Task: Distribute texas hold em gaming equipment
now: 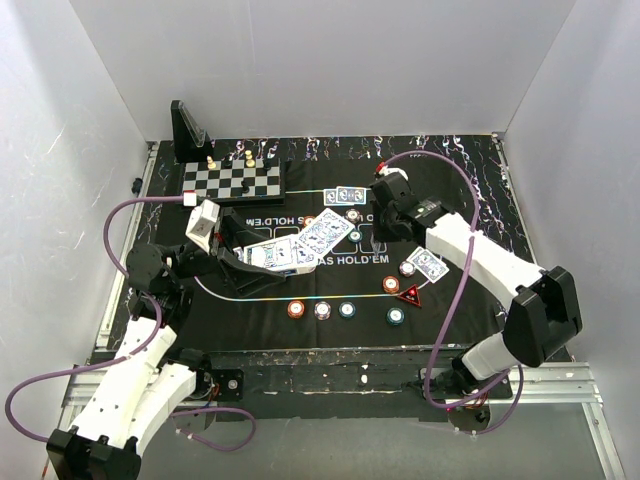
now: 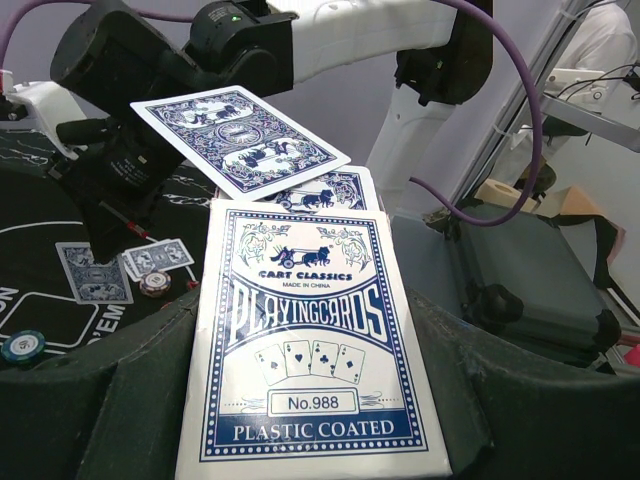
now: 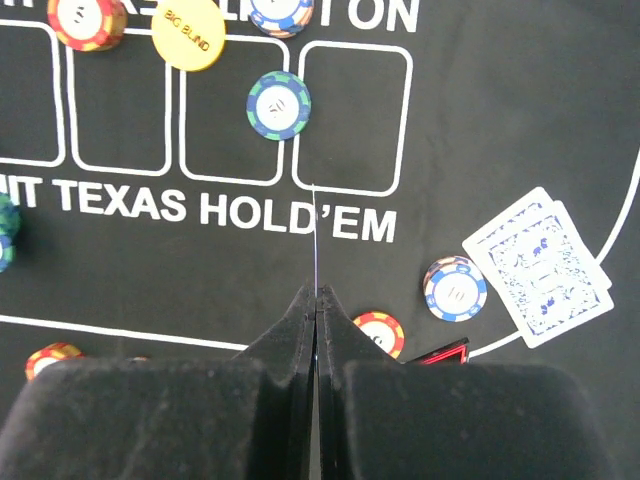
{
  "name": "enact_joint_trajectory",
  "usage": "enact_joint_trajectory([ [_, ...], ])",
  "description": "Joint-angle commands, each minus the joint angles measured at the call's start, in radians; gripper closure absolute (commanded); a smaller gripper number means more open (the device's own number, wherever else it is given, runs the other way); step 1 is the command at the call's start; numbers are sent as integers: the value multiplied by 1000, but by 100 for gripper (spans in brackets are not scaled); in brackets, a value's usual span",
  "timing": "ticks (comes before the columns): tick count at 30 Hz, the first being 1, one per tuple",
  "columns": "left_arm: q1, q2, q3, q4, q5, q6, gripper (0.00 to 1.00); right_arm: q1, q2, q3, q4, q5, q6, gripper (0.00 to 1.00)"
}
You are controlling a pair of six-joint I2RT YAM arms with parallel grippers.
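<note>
Right gripper (image 3: 315,297) is clenched on one playing card (image 3: 315,235), which projects straight ahead of it, edge-on. The vacant outlined slot (image 3: 355,118) lies ahead, slightly right. Left gripper (image 2: 305,300) clamps the card box (image 2: 312,350). Placement likely falls to the right arm.

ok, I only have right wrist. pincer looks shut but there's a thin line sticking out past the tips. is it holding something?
Observer: Yes. The left wrist view shows that the line is a blue-backed playing card, edge-on to your camera, clamped in the right pincer.
Operator: what's the left arm doing?
Observer: The left pincer grips a Cart Classics card box. Two cards poke out of its open end, well away from yours.
Operator: anything dealt at the far side?
Observer: The top view shows two cards lying face down, right of the chessboard.
</note>
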Motion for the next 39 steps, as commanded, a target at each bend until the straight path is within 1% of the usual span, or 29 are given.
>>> enact_joint_trajectory([
  [1,4,-16,44,-25,-6,14,100,71,5,-3,57,174,13,99],
  [5,5,-21,55,-48,-7,21,100,166,124,97,9,252,-4,99],
  [10,5,-31,72,-79,-10,31,100,238,236,163,11,301,-4,99],
  [16,5,-37,81,-99,-12,38,100,291,289,160,32,361,43,99],
  [21,4,-36,77,-79,-12,20,100,331,339,193,25,404,40,99],
  [25,5,-31,77,-59,-16,6,100,346,404,229,25,395,34,99],
  [33,5,-37,80,-64,-16,4,100,383,595,391,-43,385,37,99],
  [39,5,-42,83,-70,-18,6,100,406,689,473,-77,356,45,99],
])
